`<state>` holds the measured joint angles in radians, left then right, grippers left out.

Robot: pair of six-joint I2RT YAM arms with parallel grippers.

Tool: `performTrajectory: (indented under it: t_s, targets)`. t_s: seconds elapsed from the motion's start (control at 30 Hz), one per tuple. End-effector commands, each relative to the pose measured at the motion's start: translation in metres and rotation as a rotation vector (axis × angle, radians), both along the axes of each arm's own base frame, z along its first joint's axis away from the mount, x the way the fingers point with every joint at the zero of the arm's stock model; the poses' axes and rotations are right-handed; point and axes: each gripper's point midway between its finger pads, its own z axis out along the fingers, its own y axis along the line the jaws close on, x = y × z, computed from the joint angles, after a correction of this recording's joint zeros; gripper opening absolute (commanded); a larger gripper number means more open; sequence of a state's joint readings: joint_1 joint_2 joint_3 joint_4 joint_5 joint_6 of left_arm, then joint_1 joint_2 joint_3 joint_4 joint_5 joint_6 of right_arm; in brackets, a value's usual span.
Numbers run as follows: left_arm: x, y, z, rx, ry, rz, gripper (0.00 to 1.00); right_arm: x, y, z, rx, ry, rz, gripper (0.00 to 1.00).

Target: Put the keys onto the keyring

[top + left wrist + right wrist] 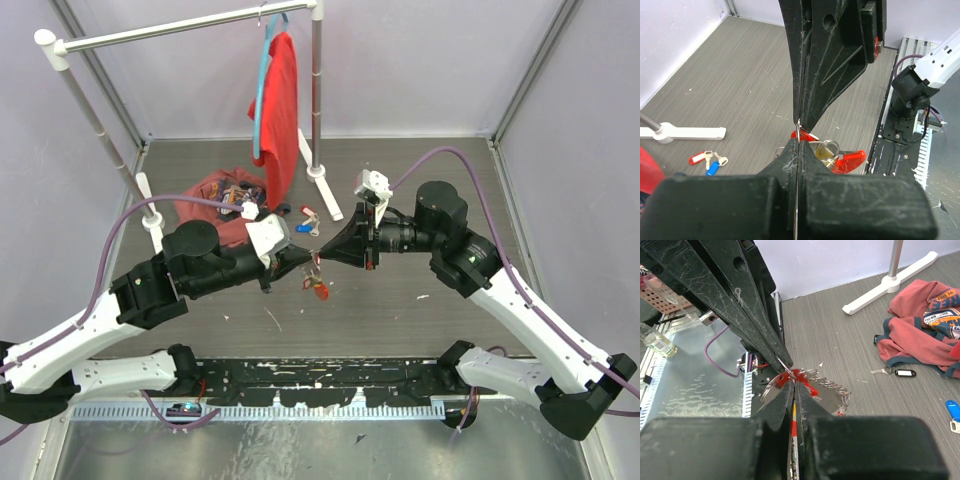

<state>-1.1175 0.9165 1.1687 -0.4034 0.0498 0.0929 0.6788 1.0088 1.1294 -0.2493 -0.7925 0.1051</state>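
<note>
Top external view: the left gripper point(305, 259) and the right gripper point(326, 255) are meeting tip to tip above the table point(400, 320). The keyring point(318, 286) is hanging just below the touching fingertips, its red tag dangling free. Loose keys point(307, 214) with red and blue tags are lying beyond the fingertips, near the foot of the clothes rack point(322, 190). A red shirt point(278, 105) is hanging on the rack.

Left wrist view: the left gripper point(797, 144) is showing its two fingers pressed flat together, pinching a thin silver piece of the keyring point(850, 160) at their tip. The right gripper point(800, 118) is reaching in from straight ahead, its tip touching that same silver piece. The red tag and a small yellow tag are hanging just beyond and right of the left fingertips. The keys point(710, 161) are lying well off to the left of the fingers.

Right wrist view: the right gripper point(792, 385) is holding its fingers drawn in to a hairline slit; whether they are pinching the ring itself cannot be told. The left gripper point(782, 360) is coming in from the upper left, meeting the right fingertips. The chain of the keyring point(829, 385) is spreading out just right of the tips. A key with a black tag point(902, 373) is lying farther right, beside a crumpled red garment point(920, 330).
</note>
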Motion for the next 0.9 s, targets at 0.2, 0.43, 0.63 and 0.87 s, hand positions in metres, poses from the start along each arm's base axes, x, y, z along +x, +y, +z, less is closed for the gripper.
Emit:
performTrajectory:
  t_s: [0.2,0.43,0.63,0.87]
  targets:
    - [-0.007,0.002,0.031,-0.105,-0.039,-0.023,0.00,0.010,-0.007,0.009,0.000,-0.046,-0.075,0.19]
    - [-0.009,0.002,0.034,-0.118,-0.040,-0.036,0.00,0.007,-0.012,0.021,0.012,-0.088,-0.086,0.27]
    - [-0.016,0.000,0.037,-0.146,-0.029,-0.068,0.00,-0.003,-0.022,0.043,0.058,-0.185,-0.087,0.36]
    - [-0.027,-0.002,0.045,-0.212,-0.014,-0.122,0.00,-0.019,-0.035,0.072,0.130,-0.319,-0.085,0.49]
